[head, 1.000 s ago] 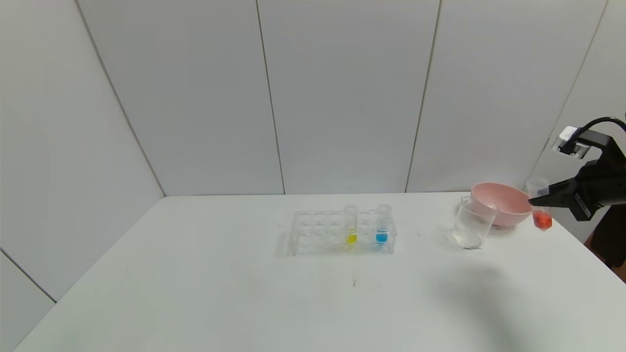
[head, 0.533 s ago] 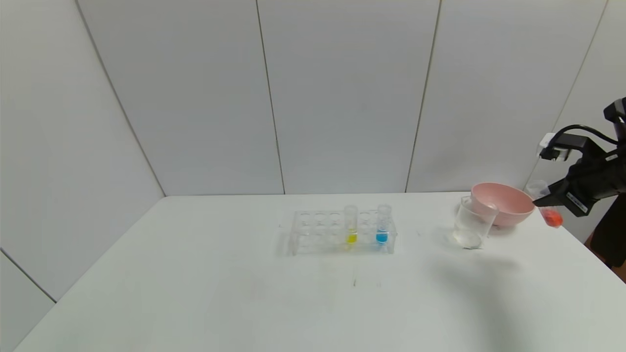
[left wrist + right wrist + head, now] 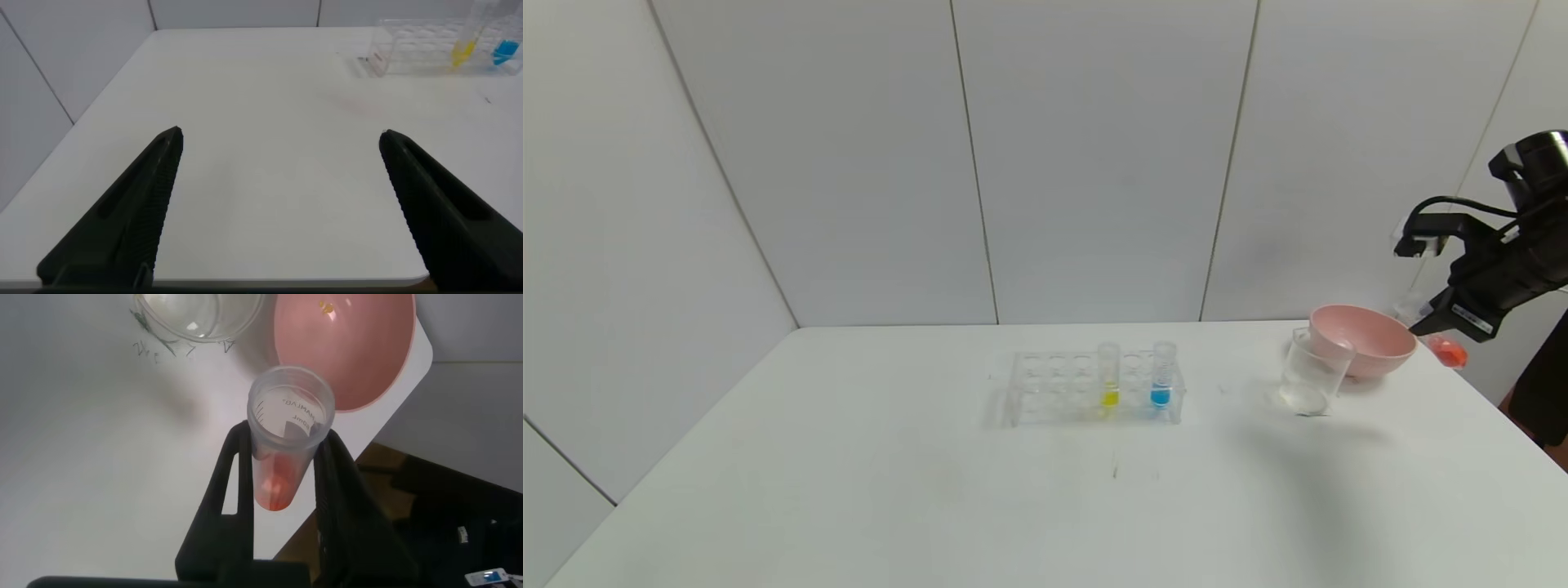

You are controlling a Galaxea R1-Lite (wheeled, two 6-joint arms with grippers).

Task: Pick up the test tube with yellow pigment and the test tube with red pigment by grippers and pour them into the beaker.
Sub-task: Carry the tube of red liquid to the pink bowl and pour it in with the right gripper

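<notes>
My right gripper [image 3: 1425, 329] is shut on the test tube with red pigment [image 3: 1444, 349], held tilted in the air at the far right, beyond the pink bowl. In the right wrist view the tube [image 3: 286, 437] sits between the black fingers [image 3: 235, 469], its open mouth toward the camera. The clear beaker [image 3: 1310, 371] stands on the table left of the bowl, well apart from the tube; its rim shows in the right wrist view [image 3: 196, 314]. The test tube with yellow pigment [image 3: 1109, 377] stands upright in the clear rack [image 3: 1045, 388]. My left gripper [image 3: 279, 139] is open and empty over the table's left part.
A pink bowl [image 3: 1364, 339] stands right behind the beaker, near the table's right edge [image 3: 1503, 416]. A blue-bottomed tube [image 3: 1162, 376] stands in the rack beside the yellow one. White wall panels close the back.
My right gripper has moved sideways and turned with the red tube. The tube went from upright to tilted, its mouth leaning toward the bowl. Rack and beaker have not moved.
</notes>
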